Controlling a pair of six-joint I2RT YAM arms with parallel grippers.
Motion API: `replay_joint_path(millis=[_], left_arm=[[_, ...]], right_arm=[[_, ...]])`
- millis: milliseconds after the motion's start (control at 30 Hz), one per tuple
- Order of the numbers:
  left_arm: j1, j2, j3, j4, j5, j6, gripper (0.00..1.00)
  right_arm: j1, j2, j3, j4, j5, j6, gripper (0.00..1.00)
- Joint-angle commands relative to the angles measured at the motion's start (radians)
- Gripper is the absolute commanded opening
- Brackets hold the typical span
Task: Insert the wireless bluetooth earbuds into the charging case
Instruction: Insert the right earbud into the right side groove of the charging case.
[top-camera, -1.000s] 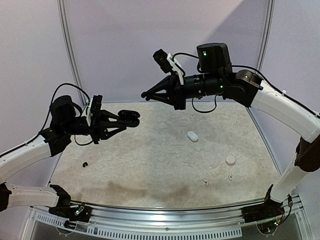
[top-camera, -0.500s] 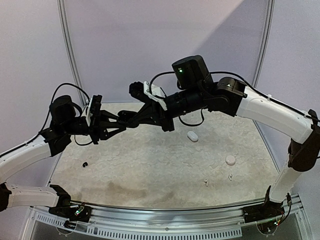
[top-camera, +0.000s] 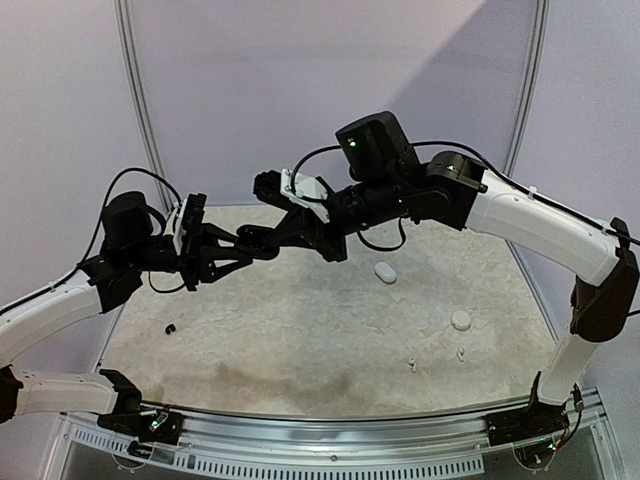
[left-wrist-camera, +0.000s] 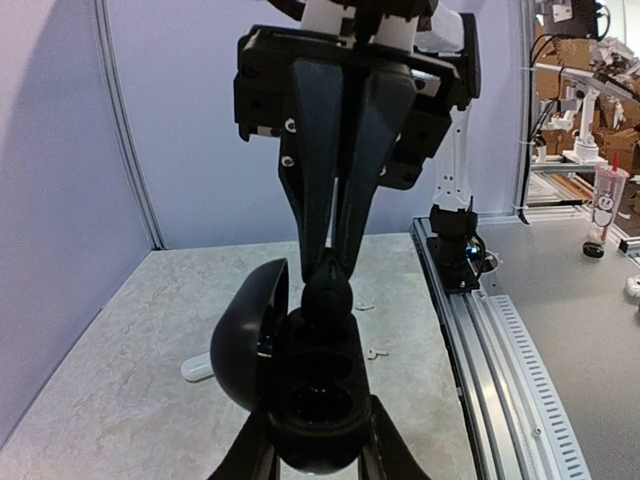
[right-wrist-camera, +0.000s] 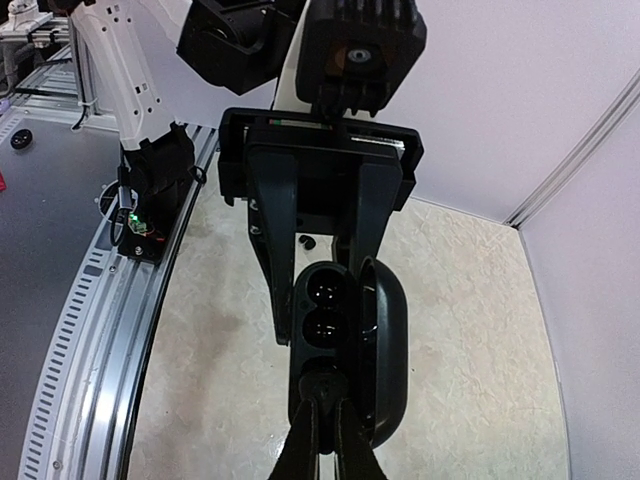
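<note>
Pinching a black bud (left-wrist-camera: 328, 292) at its very tips, the right end effector (left-wrist-camera: 330, 264) is reaching down from the top of the left wrist view, clenched tight on it. The bud is sitting at the far socket of the open black case (left-wrist-camera: 312, 400), touching its rim; whether it is seated I cannot tell. The left end effector (top-camera: 240, 245) is grasping the case by its sides in mid-air, centre-left of the top view, with the lid hanging open to one side. The bud is looking tiny, light, hard and glossy, so I am judging it prone to slipping and a pinch across its round body safest. Others are lying on the table (top-camera: 300, 330): a spare black bud (top-camera: 170, 328) at lower left, white buds (top-camera: 411, 365) at lower right.
</note>
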Motion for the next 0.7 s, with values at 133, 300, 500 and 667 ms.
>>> replay_joint_path(millis=[133,300,500,667], left_arm=[[-0.018,-0.001,0.019,0.005,0.029,0.012,0.0],[-0.019,-0.001,0.019,0.017,0.031,0.017,0.0],[-0.019,-0.001,0.016,0.025,0.032,0.017,0.0],[-0.019,-0.005,0.014,0.017,0.03,0.014,0.0]], right_arm=[[0.006,0.025,0.0,0.001,0.017,-0.009,0.0],[0.006,0.033,0.0,-0.007,0.027,-0.023,0.0],[0.006,0.039,-0.001,-0.01,0.031,-0.027,0.14],[0.006,0.032,-0.001,-0.006,0.048,-0.025,0.25]])
